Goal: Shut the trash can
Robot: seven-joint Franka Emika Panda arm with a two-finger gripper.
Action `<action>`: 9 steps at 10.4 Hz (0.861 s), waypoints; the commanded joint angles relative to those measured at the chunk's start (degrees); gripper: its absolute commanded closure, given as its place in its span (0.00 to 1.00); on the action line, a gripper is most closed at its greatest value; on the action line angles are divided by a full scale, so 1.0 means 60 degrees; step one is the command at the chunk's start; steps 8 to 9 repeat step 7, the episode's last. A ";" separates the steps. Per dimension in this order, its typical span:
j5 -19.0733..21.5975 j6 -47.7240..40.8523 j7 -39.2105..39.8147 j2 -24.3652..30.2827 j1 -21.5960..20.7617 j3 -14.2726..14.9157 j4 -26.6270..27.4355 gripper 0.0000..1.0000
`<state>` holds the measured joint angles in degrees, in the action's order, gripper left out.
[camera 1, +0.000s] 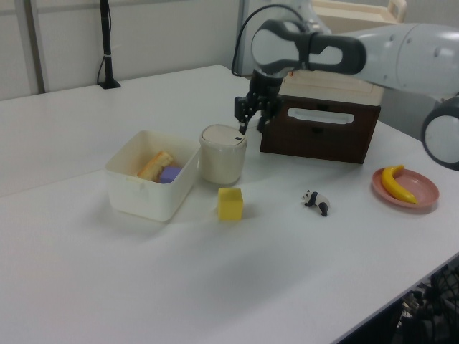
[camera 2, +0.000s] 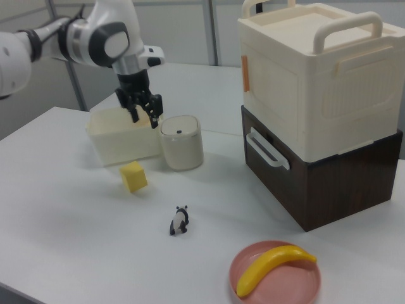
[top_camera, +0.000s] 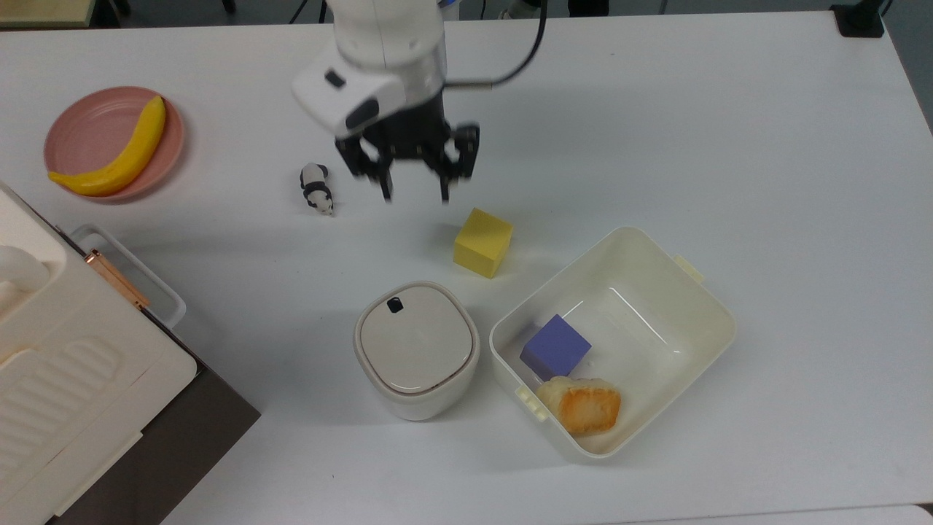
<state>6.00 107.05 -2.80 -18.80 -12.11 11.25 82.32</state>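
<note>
Hovering above the white table (top_camera: 729,131), my black two-finger gripper (top_camera: 413,191) hangs released, fingers spread, well clear of the small cream-white rounded-square plastic trash can (top_camera: 416,351). It stands upright just beside the larger cream rectangular tub (top_camera: 700,292), flat lid on top, its dark button (top_camera: 395,305) at the edge nearest me in the top view

The trash can (camera 2: 181,144) sits lid-closed, the spread fingers (camera 2: 135,114) raised beside it.

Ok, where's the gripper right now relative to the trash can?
In the top view the gripper hangs open, clear of the trash can, up-frame between the panda figurine and the yellow cube.
</note>
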 commanded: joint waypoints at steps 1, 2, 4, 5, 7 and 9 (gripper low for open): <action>-0.0823 -0.1696 -0.0266 0.1051 -0.0209 0.0014 0.0650 0.00; -0.0824 -0.1743 -0.0266 0.1329 -0.0194 0.0014 0.0723 0.00; -0.0839 -0.1743 -0.0498 0.1507 -0.0194 0.0014 0.0826 0.00; -0.0926 -0.1729 -0.0790 0.1507 -0.0209 0.0014 0.0841 0.00; -0.1044 -0.1685 -0.1012 0.1507 -0.0209 -0.0001 0.0957 0.00; -0.1044 -0.1685 -0.1012 0.1507 -0.0209 -0.0001 0.0957 0.00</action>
